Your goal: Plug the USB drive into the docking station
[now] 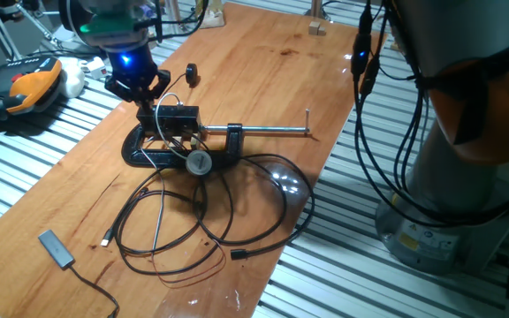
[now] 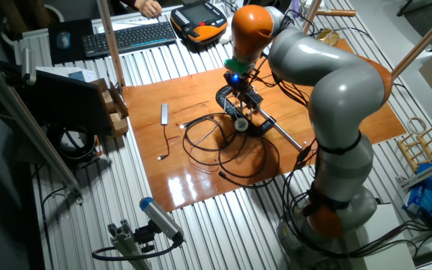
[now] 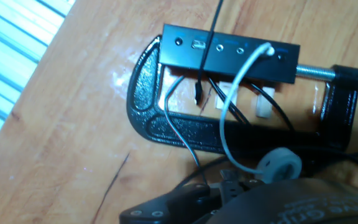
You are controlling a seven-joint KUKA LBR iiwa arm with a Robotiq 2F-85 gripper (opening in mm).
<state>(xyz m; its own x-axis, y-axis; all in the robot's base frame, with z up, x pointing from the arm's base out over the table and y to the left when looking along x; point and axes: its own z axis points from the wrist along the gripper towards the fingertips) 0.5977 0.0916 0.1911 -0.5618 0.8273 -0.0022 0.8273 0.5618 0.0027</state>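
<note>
The docking station (image 1: 178,118) is a small black box held in a black G-clamp (image 1: 162,155) on the wooden table; it also shows in the hand view (image 3: 229,53) with a row of ports and a white cable (image 3: 235,99) plugged in. The USB drive (image 1: 190,73) is a tiny black stub held in my gripper's fingertips. My gripper (image 1: 140,88) hovers just left of and above the docking station, its fingers shut and the USB drive between them. In the other fixed view my gripper (image 2: 238,82) sits over the clamp (image 2: 238,114).
The clamp's long steel screw (image 1: 268,132) points right. Loops of black cable (image 1: 219,212) lie in front of the clamp. A flat black dongle (image 1: 56,248) lies near the table's front left edge. A small wooden block (image 1: 316,28) stands at the far edge.
</note>
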